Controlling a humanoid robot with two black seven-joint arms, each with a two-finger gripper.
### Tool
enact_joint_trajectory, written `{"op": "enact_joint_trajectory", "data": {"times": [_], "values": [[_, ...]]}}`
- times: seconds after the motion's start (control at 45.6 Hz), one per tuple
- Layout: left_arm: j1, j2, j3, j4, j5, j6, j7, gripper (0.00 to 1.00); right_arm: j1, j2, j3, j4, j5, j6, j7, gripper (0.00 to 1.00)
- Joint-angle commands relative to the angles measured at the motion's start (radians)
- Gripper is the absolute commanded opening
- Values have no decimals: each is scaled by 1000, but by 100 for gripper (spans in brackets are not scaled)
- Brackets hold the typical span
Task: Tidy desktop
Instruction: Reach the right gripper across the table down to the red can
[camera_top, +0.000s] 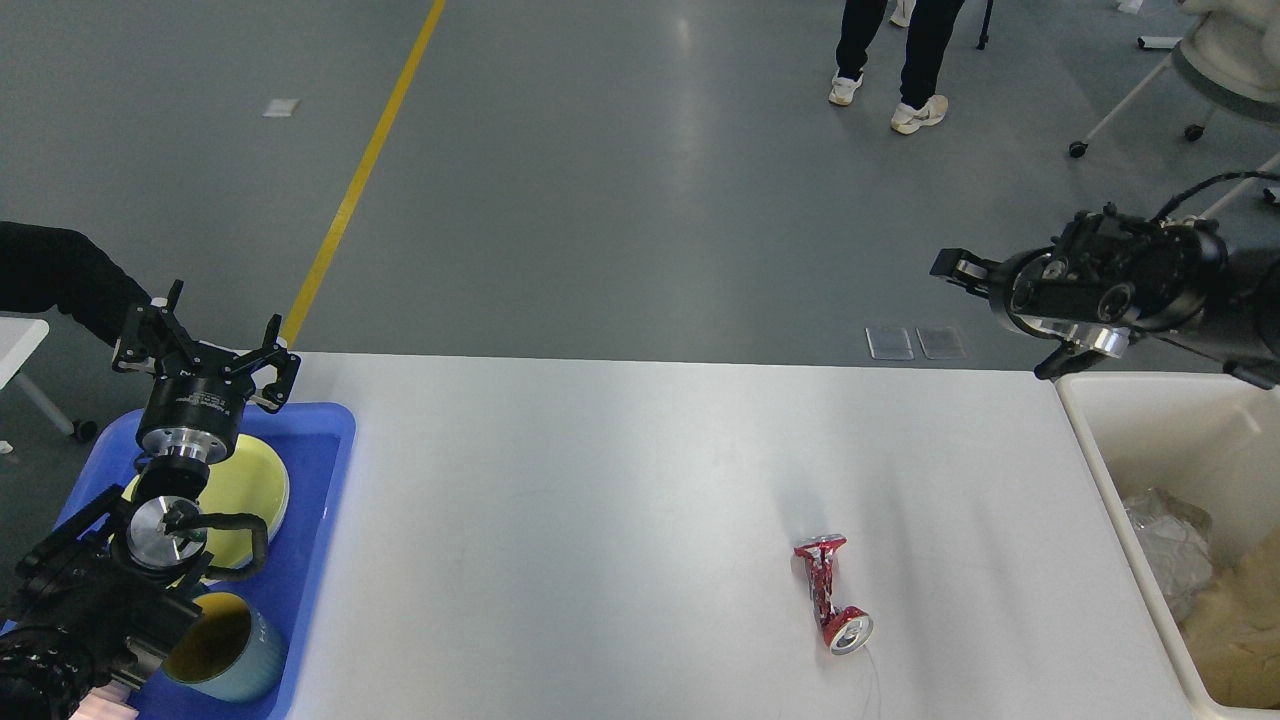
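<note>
Nearest, a cup (225, 648) and plate (245, 490) sit in the tray (320, 500) at the desktop's (600, 500) left edge under the left gripper (222, 335), jaws spread, while 1 crushed can (830, 592) lies right of centre, the bin (1110, 450) far right, right gripper's (950, 268) jaws unreadable.

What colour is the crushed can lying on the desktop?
Red, with silver metal ends. The crushed can shows best in the head view, lying on the white desktop.

floor (650, 180): grey, smooth, faint sheen | yellow line (360, 175): runs diagonally at left | floor plates (915, 342): two, side by side | wheeled chair (1190, 70): top right | person's legs (895, 60): dark trousers, white shoes
</note>
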Motion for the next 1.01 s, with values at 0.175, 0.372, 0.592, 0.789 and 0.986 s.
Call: {"op": "enact_joint_trajectory", "data": {"times": [0.175, 0.372, 0.592, 0.789, 0.986], "values": [[0, 0, 0, 1, 0, 0, 0, 97, 211, 113, 15, 292, -51, 238, -8, 100], [0, 0, 0, -1, 0, 0, 0, 97, 330, 100, 115, 363, -73, 512, -8, 100], [0, 0, 0, -1, 0, 0, 0, 97, 230, 113, 185, 350, -90, 626, -13, 100], [0, 0, 0, 1, 0, 0, 0, 97, 42, 154, 179, 298, -150, 465, -16, 100], [0, 0, 0, -1, 0, 0, 0, 97, -66, 165, 178, 275, -151, 397, -16, 100]]}}
